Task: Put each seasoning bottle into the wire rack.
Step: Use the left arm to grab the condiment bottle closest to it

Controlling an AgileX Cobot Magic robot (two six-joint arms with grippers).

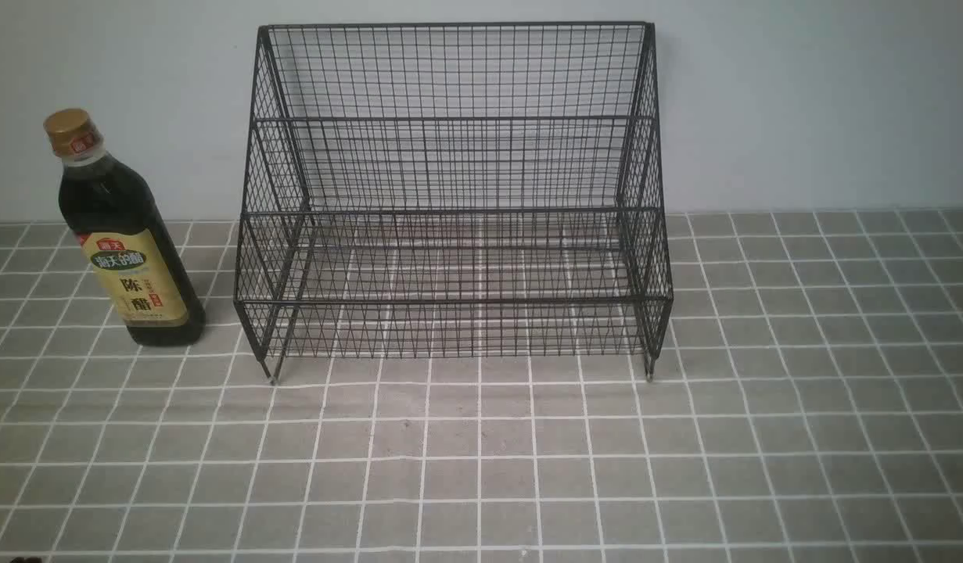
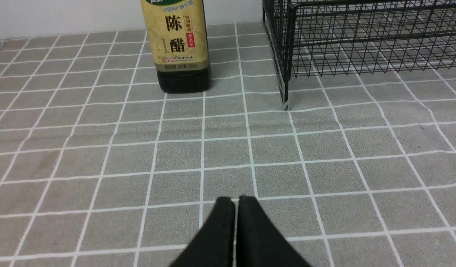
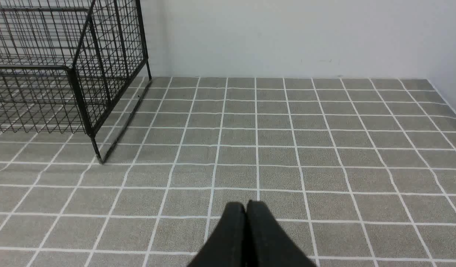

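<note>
Seasoning bottle [image 1: 141,250] stood upright left of the rack [image 1: 454,300], seemingly for the left gripper [image 2: 237,200]; both grippers' fingers were closed together, holding nothing

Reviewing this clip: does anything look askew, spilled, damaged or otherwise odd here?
Nothing stands out. The seasoning bottle stands upright with its cap on and no visible spill around it, and the wire rack rests on its legs with no visible bends.
</note>
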